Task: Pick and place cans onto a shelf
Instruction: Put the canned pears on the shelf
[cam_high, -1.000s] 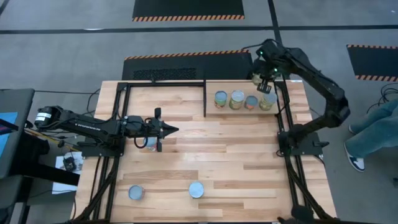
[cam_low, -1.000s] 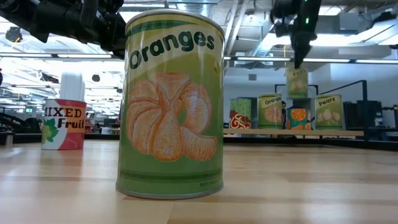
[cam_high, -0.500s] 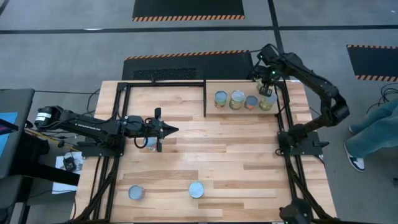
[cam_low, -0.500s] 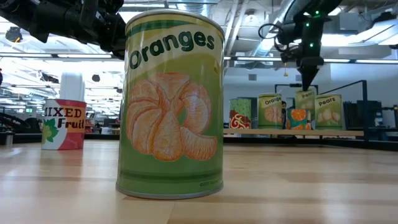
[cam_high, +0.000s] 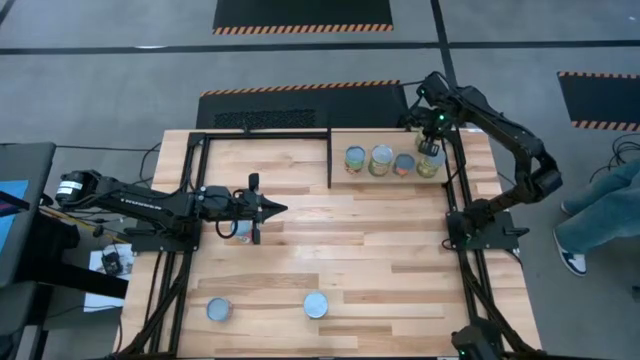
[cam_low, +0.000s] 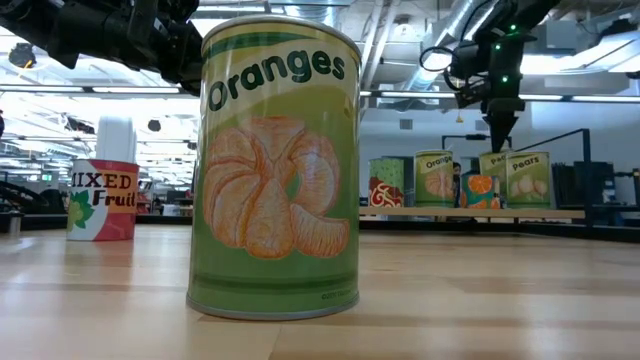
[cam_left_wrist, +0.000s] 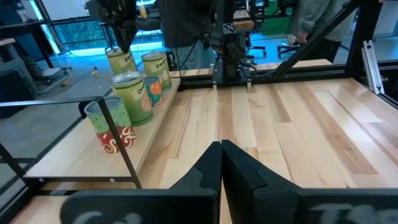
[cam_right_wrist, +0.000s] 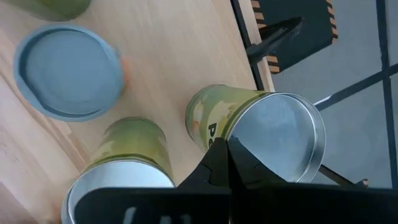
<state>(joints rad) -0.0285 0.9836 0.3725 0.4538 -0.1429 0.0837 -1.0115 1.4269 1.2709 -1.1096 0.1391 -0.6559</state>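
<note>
The right pincer (cam_high: 432, 143) is over the far right end of the shelf (cam_high: 465, 143). It pinches the rim of a green can (cam_right_wrist: 258, 127), which sits by the row of four cans (cam_high: 390, 160) there. The left pincer (cam_high: 268, 209) waits over the left side of the table (cam_high: 370, 250) with its fingers pressed together and nothing in them. Two more cans (cam_high: 266, 307) stand near the front edge of the table. One says Oranges (cam_low: 275, 165).
</note>
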